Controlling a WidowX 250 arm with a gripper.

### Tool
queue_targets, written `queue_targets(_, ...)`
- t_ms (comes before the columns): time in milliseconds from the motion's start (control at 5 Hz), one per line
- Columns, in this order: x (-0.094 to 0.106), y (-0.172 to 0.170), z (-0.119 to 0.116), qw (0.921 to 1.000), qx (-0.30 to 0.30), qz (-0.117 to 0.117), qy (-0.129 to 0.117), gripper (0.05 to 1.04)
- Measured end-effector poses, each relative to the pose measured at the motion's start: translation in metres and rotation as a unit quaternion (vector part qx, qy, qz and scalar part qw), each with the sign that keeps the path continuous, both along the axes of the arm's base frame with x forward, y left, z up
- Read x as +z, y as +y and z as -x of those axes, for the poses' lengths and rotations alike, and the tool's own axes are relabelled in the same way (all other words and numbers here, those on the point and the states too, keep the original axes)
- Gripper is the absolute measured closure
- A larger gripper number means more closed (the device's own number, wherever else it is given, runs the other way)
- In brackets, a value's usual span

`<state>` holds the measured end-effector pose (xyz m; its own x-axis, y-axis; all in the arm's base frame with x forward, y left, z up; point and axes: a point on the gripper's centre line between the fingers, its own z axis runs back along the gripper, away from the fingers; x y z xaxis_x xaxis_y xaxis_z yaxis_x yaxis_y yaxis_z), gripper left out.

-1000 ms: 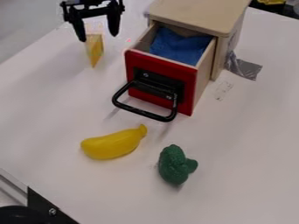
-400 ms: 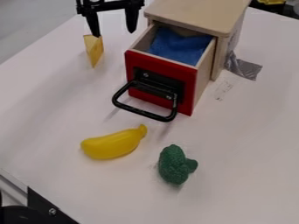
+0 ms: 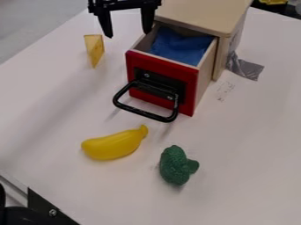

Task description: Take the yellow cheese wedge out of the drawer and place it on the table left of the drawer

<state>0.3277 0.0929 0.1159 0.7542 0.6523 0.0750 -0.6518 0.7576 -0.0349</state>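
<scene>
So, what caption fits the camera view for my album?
Open black gripper near a red-fronted drawer holding blue cloth, with toy banana, broccoli and yellow wedge on the white table.

White table | drawer box (pulled open) | cheese wedge | banana | broccoli | tape

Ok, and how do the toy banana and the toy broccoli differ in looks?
The toy banana is yellow, while the toy broccoli is dark green. The banana looks smooth, the broccoli bumpy. The banana is long and gently curved; the broccoli is chunkier, with a stub on one side. Both lie on the white table.
</scene>
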Motion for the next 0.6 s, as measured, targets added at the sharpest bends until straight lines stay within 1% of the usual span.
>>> queue_targets(200,0.0002,-0.0043,0.0013,0.9999,-0.003,0.014,0.001,0.083)
queue_targets(600,0.0002,-0.0039,0.0017,0.9999,-0.003,0.014,0.002,0.083)
